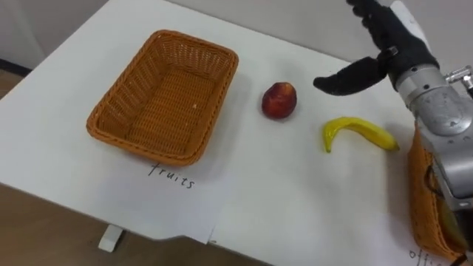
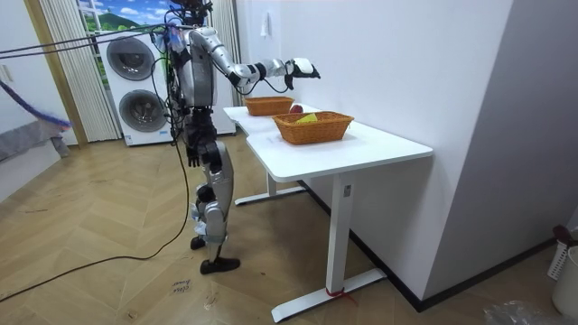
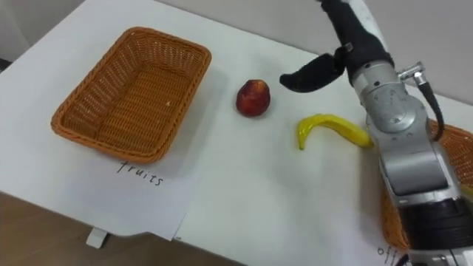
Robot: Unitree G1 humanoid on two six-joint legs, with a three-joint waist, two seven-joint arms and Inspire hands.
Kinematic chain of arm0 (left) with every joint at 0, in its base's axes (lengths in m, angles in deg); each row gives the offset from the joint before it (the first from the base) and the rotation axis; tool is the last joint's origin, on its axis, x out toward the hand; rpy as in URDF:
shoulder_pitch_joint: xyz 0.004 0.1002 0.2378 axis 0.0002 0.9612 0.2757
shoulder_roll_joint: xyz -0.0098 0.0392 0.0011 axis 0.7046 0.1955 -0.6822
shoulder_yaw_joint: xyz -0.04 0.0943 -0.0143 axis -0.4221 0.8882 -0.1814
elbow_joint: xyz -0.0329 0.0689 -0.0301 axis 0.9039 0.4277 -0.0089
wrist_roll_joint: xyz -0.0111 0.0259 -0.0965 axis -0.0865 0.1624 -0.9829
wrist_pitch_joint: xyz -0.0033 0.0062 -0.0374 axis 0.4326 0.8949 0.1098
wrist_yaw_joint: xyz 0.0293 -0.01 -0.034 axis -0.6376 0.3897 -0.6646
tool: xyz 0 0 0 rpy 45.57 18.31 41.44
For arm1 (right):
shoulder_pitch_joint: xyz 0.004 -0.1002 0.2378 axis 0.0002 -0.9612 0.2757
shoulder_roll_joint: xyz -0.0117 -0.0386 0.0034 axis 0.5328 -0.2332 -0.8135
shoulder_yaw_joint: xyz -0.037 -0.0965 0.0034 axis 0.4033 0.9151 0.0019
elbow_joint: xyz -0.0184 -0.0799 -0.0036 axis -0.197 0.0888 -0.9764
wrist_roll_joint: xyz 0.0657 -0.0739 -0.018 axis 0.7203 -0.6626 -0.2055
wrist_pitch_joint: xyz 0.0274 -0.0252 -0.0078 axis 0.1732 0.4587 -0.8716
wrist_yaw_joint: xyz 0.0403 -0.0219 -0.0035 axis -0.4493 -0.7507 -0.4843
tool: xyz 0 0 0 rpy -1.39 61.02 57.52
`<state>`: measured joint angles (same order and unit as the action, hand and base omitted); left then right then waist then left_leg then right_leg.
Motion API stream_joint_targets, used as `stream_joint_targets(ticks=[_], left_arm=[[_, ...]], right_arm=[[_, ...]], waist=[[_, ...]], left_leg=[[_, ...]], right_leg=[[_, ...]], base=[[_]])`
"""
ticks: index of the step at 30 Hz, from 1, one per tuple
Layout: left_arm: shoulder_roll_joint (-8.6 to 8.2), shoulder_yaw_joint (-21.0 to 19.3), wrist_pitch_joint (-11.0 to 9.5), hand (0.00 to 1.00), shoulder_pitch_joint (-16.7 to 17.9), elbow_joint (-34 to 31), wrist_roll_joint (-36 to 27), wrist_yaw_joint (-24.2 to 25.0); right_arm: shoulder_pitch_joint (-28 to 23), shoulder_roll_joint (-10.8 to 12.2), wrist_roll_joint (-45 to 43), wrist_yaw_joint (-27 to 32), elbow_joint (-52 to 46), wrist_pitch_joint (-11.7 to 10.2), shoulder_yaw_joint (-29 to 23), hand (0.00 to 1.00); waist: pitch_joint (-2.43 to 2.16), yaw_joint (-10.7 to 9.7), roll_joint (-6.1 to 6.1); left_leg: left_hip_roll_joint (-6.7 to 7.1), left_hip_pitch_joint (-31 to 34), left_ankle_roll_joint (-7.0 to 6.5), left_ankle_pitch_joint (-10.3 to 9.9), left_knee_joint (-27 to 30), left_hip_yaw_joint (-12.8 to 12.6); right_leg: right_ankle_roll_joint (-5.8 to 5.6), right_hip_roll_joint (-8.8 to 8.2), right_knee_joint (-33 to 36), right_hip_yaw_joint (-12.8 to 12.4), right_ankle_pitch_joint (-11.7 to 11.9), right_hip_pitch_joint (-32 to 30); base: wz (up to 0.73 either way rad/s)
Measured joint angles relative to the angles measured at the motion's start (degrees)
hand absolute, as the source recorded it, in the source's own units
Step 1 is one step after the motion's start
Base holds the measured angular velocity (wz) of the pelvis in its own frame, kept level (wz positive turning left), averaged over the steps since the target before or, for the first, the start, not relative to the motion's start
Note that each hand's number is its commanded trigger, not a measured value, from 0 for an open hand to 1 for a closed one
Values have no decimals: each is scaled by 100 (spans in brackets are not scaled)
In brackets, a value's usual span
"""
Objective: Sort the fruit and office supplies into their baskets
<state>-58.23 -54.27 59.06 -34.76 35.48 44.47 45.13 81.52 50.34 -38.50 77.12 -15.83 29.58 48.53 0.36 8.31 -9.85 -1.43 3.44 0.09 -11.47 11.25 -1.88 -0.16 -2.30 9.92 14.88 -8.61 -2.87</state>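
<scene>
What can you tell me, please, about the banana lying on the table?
The banana is yellow, unpeeled and curved. It lies flat on the white table, its arch pointing away from the robot and its left end hooking back toward the robot. It sits right of the red fruit, apart from it, and just left of the wicker basket at the table's right. The right hand hovers open above and beyond it, not touching.

We see the left basket [image 1: 199,43] on the left part of the table [image 1: 295,192], with a label sheet [image 1: 174,177] just before it. The peach [image 1: 279,100] lies right of that basket, apart from it. The banana [image 1: 360,132] lies right of the peach. The right basket [image 1: 420,199] sits right of and before the banana. The right hand [image 1: 388,52] hangs behind the banana.
</scene>
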Motion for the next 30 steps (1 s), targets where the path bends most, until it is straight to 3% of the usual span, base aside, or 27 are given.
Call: stream_joint_targets(ticks=[4,14,20,30], left_arm=[[97,0,-22,0,-116,98,-65,17],[198,-12,-117,0,-159,557,-95,179],[283,-46,-114,0,-208,769,-56,231],[314,-67,-132,0,-203,766,-60,222]], right_arm=[[25,-141,-18,-205,117,4,35,0],[24,-310,-797,-856,117,0,71,0],[23,-417,-1357,-1190,116,3,71,0],[23,-464,-1538,-1572,115,10,71,0]], waist=[[32,-22,-108],[38,-53,-166],[9,-59,-282],[5,-59,-288]], left_leg=[[0,31,0,0,0,-6],[-1,71,0,-1,-15,-23],[3,72,0,-1,6,-28],[-10,17,0,-1,18,-88]], right_leg=[[0,6,-24,-41,0,-20],[-1,8,-42,-26,0,-43],[0,5,-37,-47,1,-42],[13,9,-16,-73,26,-16]], base=[[0],[1],[0],[-2]])
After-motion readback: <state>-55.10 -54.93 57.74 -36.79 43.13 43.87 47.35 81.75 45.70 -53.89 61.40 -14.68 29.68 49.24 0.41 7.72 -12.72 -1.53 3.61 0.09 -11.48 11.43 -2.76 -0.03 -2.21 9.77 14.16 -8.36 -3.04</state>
